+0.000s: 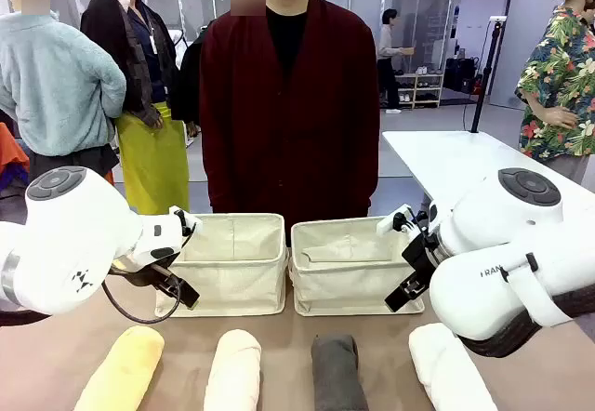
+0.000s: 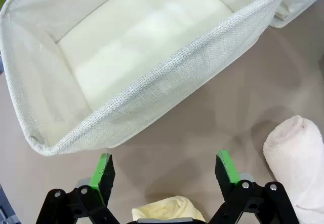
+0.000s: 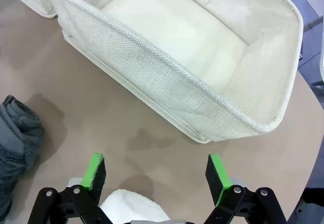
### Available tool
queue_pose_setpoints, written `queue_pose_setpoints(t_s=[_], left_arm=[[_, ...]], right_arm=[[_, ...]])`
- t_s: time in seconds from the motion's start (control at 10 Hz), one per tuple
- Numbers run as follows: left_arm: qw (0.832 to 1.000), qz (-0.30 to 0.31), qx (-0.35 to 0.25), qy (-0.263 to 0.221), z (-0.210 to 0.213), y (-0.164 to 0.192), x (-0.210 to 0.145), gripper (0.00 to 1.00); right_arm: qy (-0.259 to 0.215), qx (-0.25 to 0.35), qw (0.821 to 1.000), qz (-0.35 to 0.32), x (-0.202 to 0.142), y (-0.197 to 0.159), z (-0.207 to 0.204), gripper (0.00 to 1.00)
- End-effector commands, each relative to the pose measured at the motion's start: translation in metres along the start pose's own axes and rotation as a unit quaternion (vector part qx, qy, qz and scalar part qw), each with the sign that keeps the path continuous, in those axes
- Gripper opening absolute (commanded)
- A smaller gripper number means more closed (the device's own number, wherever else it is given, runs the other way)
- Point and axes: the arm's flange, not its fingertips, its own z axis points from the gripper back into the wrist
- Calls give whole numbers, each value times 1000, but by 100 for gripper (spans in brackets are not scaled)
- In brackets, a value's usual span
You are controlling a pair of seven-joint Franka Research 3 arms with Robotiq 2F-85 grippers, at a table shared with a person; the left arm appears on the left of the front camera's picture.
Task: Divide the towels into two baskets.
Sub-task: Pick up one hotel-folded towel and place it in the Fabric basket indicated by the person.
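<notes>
Four rolled towels lie in a row at the table's near edge: pale yellow (image 1: pixel 121 369), cream (image 1: pixel 232 371), dark grey (image 1: pixel 337 374) and white (image 1: pixel 449 369). Behind them two cream canvas baskets stand side by side, the left one (image 1: pixel 232 262) and the right one (image 1: pixel 349 267), both empty. My left gripper (image 2: pixel 164 165) hangs open above the yellow towel (image 2: pixel 169 209), just short of the left basket's near wall (image 2: pixel 167 77). The cream towel (image 2: pixel 298 153) lies to its side. My right gripper (image 3: pixel 154 168) hangs open above the white towel (image 3: pixel 134 209), in front of the right basket (image 3: pixel 152 67), with the grey towel (image 3: pixel 17 133) beside it.
A person in a dark red cardigan (image 1: pixel 288 104) stands right behind the baskets at the far side. A white table (image 1: pixel 456 160) stands at the back right. Bare brown tabletop (image 1: pixel 297 332) runs between the towels and the baskets.
</notes>
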Motion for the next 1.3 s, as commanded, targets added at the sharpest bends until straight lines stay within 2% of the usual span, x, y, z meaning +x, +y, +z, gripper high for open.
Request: queue_pose_setpoints(t_s=[0.0,1.0,1.2], left_arm=[[1000,0,0,0,0,0,0,100],[1000,-1,0,0,0,-1,0,100],[1000,9,-22,21,29,5,17,100]], right_arm=[[0,0,1000,0,0,0,0,100],[0,0,1000,0,0,-1,0,100],[27,43,999,-16,16,-7,33,100]])
